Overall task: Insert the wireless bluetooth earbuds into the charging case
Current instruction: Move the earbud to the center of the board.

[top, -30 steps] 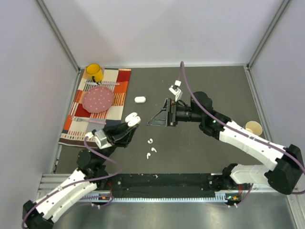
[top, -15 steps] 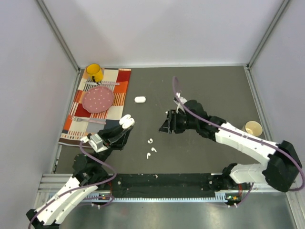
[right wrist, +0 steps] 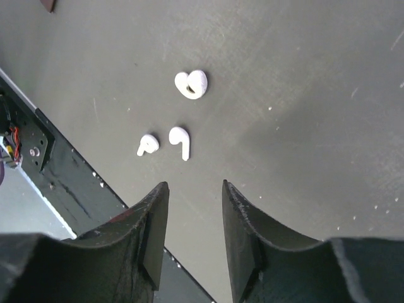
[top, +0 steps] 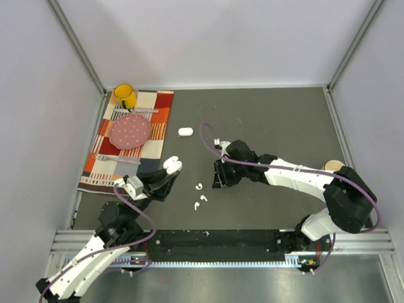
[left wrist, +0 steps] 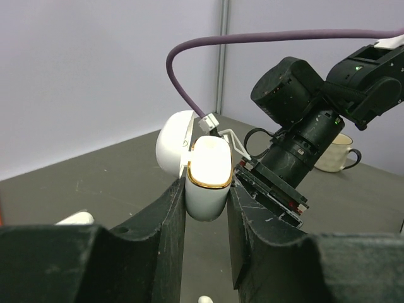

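The left arm (top: 95,249) bends up from the near left corner. The left gripper (left wrist: 206,186) is lifted off the tabletop (top: 278,120) and squeezes a white case (left wrist: 208,173) from both sides. The case lid is open and tips to the left.

The right arm (top: 297,178) starts at the near right and lies stretched out to the left, low down. The right gripper (right wrist: 192,192) points down at the tabletop. Its fingers are apart and hold nothing.

There are two arms and two cases. There are three small white earbuds (right wrist: 180,141) to see, all lying on the tabletop between the two grippers. Two lie close side by side. The third (right wrist: 191,84) lies a bit farther off and looks curled. It may be two touching, but I cannot tell. The right gripper is just beside them.

Farther back, the second case (top: 185,131) lies shut on the tabletop, alone. On the far left is one striped cloth (top: 161,104). On it are one pink plate (top: 130,130) and one yellow mug (top: 124,96). One pale cup (top: 334,168) stands at the right, behind the right arm.

Half a second ago the right gripper was farther back. Now it is nearer and closer to the earbuds, and the arm is flatter. The left gripper has barely moved and still grips the case. The earbuds lie where they did.
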`<state>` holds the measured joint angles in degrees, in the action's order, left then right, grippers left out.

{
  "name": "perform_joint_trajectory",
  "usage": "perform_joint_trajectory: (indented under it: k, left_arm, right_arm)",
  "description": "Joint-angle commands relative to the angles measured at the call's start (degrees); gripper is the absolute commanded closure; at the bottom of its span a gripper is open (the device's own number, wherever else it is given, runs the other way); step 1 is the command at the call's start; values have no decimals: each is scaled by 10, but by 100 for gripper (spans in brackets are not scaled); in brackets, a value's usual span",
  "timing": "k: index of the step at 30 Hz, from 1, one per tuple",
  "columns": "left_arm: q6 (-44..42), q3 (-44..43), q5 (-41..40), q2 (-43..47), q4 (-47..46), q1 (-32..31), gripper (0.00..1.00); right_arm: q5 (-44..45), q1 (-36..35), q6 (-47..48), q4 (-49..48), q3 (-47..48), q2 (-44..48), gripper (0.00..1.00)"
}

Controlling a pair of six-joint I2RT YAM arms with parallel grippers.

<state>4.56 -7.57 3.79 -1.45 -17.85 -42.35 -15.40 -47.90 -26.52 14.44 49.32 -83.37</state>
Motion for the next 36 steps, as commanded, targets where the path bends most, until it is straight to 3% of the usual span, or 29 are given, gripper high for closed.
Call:
perform_joint_trajectory:
  k: [1,5,15,36]
  left_arm:
    - [1,-31,-17,39,32,2,100]
    - [-13,-45,-59,70,76,2,100]
    - [-21,-67,-77,97,149,2,100]
    - [-25,-75,-106,106,171,2,100]
  right_arm:
    - [2,-18,40,-13,42,-21,62]
    - [4,-40,39,-11,60,-49,62]
    - [16,-67,9,-62,56,-77,63]
    - [34,-96,52,-74,83,-146,64]
